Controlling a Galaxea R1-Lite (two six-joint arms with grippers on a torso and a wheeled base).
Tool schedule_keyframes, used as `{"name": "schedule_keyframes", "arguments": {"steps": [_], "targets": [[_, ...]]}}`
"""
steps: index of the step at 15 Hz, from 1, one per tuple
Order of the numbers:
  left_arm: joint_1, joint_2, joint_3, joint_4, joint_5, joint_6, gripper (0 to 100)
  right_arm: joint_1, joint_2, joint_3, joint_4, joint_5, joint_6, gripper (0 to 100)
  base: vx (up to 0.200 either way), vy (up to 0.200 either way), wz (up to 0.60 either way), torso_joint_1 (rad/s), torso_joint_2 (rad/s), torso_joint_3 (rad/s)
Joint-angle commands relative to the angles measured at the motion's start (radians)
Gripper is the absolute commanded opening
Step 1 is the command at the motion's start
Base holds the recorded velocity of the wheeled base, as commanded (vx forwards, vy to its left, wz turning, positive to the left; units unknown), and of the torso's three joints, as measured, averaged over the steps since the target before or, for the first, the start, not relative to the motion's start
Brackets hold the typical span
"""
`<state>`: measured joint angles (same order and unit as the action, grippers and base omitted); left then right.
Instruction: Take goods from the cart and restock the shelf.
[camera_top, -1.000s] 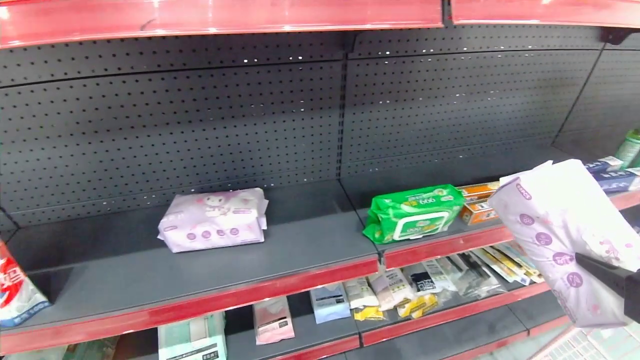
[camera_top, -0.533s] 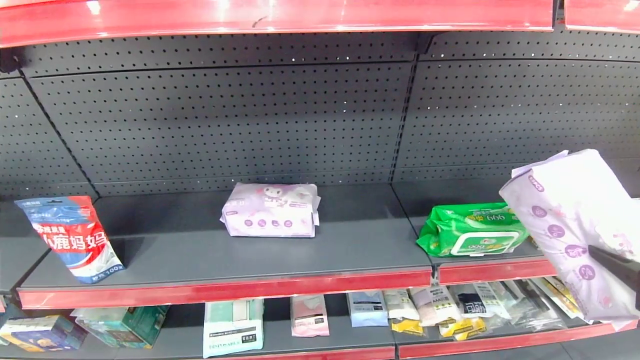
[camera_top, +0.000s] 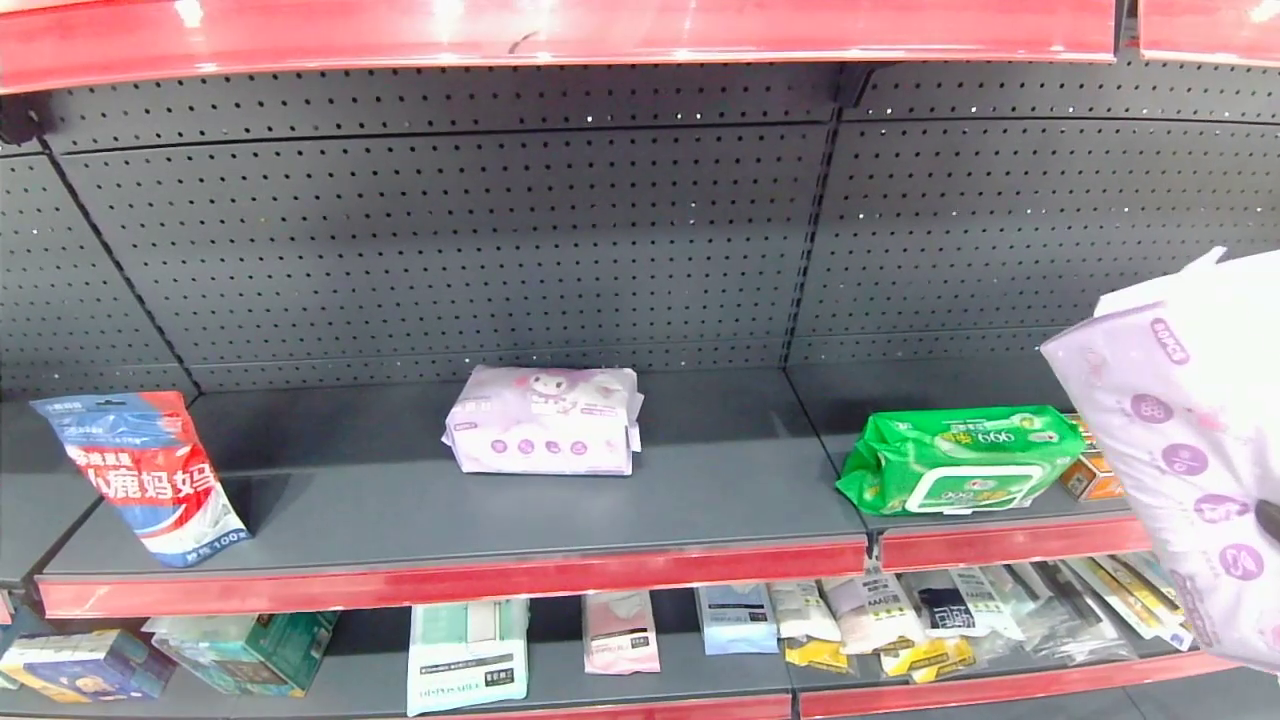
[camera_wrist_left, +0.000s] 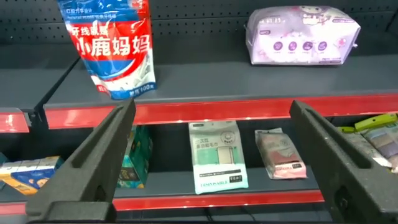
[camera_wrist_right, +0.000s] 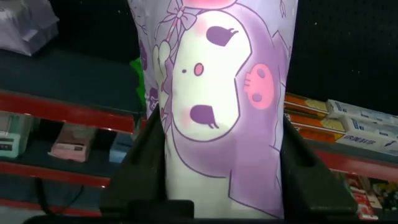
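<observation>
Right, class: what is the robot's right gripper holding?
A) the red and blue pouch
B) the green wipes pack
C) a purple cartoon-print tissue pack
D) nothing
C: the right gripper is clamped around the purple tissue pack, while the green wipes pack lies on the shelf.

We saw the light falling from above: white glare spots sat on the red strip (camera_top: 560, 30) over the shelf (camera_top: 500, 520), and tiny glints dotted the pegboard (camera_top: 450, 230). The bag (camera_top: 150, 475) at the shelf's left edge threw a soft shadow to its right. The held pack (camera_top: 1190, 400) was washed nearly white along its top. The lower tier (camera_top: 700, 680) lay dimmer. In the head view the strip bowed toward the corners.
</observation>
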<state>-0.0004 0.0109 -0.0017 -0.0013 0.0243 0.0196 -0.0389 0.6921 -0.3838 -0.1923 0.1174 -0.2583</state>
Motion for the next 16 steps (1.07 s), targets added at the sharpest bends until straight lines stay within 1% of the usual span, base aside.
{"name": "schedule_keyframes", "arguments": {"steps": [1, 2, 3, 5, 6, 7, 8, 9, 10, 11, 12, 13, 15, 16], "targets": [[-0.001, 0.003, 0.0, -0.002, -0.004, 0.01, 100, 0.001, -0.194, 0.069, 0.001, 0.008, 0.062, 0, 0.0, 0.0, 0.0, 0.0, 0.0, 0.0], [-0.001, 0.006, 0.0, -0.002, -0.032, 0.03, 100, -0.002, -0.255, 0.092, 0.002, 0.004, 0.085, 0, 0.0, 0.0, 0.0, 0.0, 0.0, 0.0], [-0.003, 0.018, -0.001, 0.0, -0.043, 0.034, 100, -0.004, -0.307, 0.106, 0.004, -0.007, 0.085, 0, 0.0, 0.0, 0.0, 0.0, 0.0, 0.0], [-0.016, 0.046, -0.001, 0.0, -0.043, 0.034, 100, -0.01, -0.382, 0.129, 0.034, -0.076, 0.091, 0, 0.0, 0.0, 0.0, 0.0, 0.0, 0.0], [-0.016, 0.047, -0.001, 0.0, -0.043, 0.034, 100, -0.009, -0.391, 0.132, 0.044, -0.079, 0.094, 0, 0.0, 0.0, 0.0, 0.0, 0.0, 0.0], [-0.023, 0.07, -0.055, 0.007, -0.053, 0.033, 100, 0.001, -0.401, 0.134, 0.068, -0.085, 0.097, 0, 0.0, 0.0, 0.0, 0.0, 0.0, 0.0], [-0.021, 0.251, -0.196, 0.014, -0.053, -0.003, 100, -0.001, -0.402, 0.137, 0.07, -0.087, 0.096, 0, 0.0, 0.0, 0.0, 0.0, 0.0, 0.0], [-0.023, 0.368, -0.265, -0.003, -0.053, -0.087, 100, -0.006, -0.402, 0.141, 0.07, -0.087, 0.096, 0, 0.0, 0.0, 0.0, 0.0, 0.0, 0.0], [-0.023, 0.422, -0.281, -0.019, -0.053, -0.101, 100, -0.006, -0.407, 0.148, 0.07, -0.087, 0.097, 0, 0.0, 0.0, 0.0, 0.0, 0.0, 0.0], [-0.015, 0.523, -0.276, -0.043, -0.037, -0.055, 100, -0.007, -0.413, 0.151, 0.07, -0.088, 0.097, 0, 0.0, 0.0, 0.0, 0.0, 0.0, 0.0], [-0.012, 0.617, -0.282, -0.055, -0.03, -0.026, 100, -0.01, -0.419, 0.152, 0.071, -0.09, 0.097, 0, 0.0, 0.0, 0.0, 0.0, 0.0, 0.0], [-0.012, 0.664, -0.285, -0.069, -0.029, -0.007, 100, -0.01, -0.421, 0.151, 0.071, -0.091, 0.096, 0, 0.0, 0.0, 0.0, 0.0, 0.0, 0.0], [-0.009, 0.867, -0.29, -0.187, -0.04, 0.123, 100, -0.009, -0.414, 0.149, 0.071, -0.093, 0.096, 0, 0.0, 0.0, 0.0, 0.0, 0.0, 0.0], [-0.006, 0.919, -0.3, -0.218, -0.047, 0.145, 100, -0.009, -0.414, 0.151, 0.071, -0.091, 0.094, 0, 0.0, 0.0, 0.0, 0.0, 0.0, 0.0]]}}
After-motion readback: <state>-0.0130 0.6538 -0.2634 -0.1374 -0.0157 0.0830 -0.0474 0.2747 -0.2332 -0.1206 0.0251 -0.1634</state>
